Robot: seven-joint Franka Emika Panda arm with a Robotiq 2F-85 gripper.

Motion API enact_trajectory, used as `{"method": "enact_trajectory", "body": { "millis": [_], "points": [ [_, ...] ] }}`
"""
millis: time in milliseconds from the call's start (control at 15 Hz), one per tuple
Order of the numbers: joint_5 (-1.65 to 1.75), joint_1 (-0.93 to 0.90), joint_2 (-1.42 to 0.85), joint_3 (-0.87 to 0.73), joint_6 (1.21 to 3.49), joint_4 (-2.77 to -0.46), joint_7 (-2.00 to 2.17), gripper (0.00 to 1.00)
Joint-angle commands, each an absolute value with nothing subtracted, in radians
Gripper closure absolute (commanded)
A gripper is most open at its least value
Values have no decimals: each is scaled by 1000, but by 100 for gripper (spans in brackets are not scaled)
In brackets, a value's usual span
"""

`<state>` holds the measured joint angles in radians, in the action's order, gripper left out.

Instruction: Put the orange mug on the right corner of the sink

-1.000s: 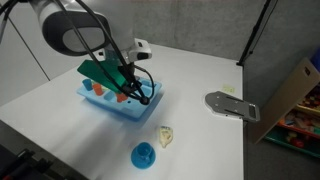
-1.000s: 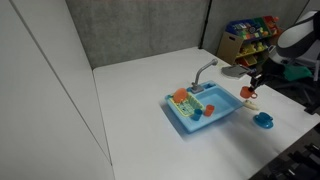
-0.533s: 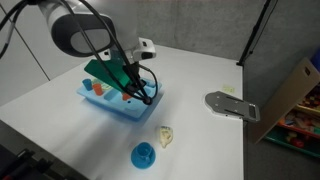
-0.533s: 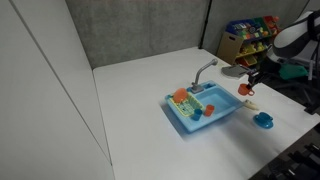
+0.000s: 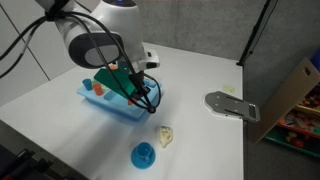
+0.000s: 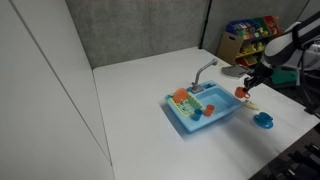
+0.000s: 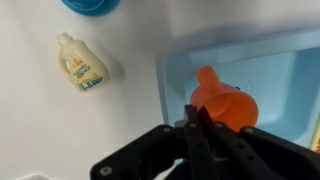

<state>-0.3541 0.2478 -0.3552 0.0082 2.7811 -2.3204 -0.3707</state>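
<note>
Wrist view: the black Robotiq gripper (image 7: 197, 118) enters from the bottom edge, its fingers drawn together and pinching the near rim of the tiny orange plastic toy mug (image 7: 222, 100). The orange mug sits directly ahead of the fingertips, over the basin and just inside a corner of the light blue plastic toy sink (image 7: 166, 85). A small cream plastic bottle (image 7: 82, 62) lies on the white table (image 7: 40, 120) beside that corner, and a round blue saucer (image 7: 95, 4) shows at the top edge. In an exterior view the gripper (image 6: 243, 88) holds the mug (image 6: 242, 93) at the end of the sink (image 6: 185, 122) nearest the saucer (image 6: 263, 120), apart from the grey curved faucet (image 6: 205, 70). In an exterior view the gripper (image 5: 140, 96) hangs over the sink (image 5: 100, 104); a small part of the mug shows beside the fingers.
</note>
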Motion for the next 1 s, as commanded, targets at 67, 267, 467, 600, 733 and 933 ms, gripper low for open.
{"method": "enact_trajectory", "body": {
  "millis": [67, 267, 467, 600, 733, 933],
  "points": [
    [-336, 272, -368, 28, 2783, -2309, -356, 95],
    [-337, 276, -371, 31, 2783, -2304, -356, 95],
    [-320, 264, -393, 15, 2838, -2303, -324, 97],
    [-319, 270, -413, 17, 2857, -2298, -315, 97],
    [-318, 281, -429, 24, 2871, -2297, -316, 97],
    [-316, 298, -445, 32, 2865, -2298, -324, 97]
  ]
}}
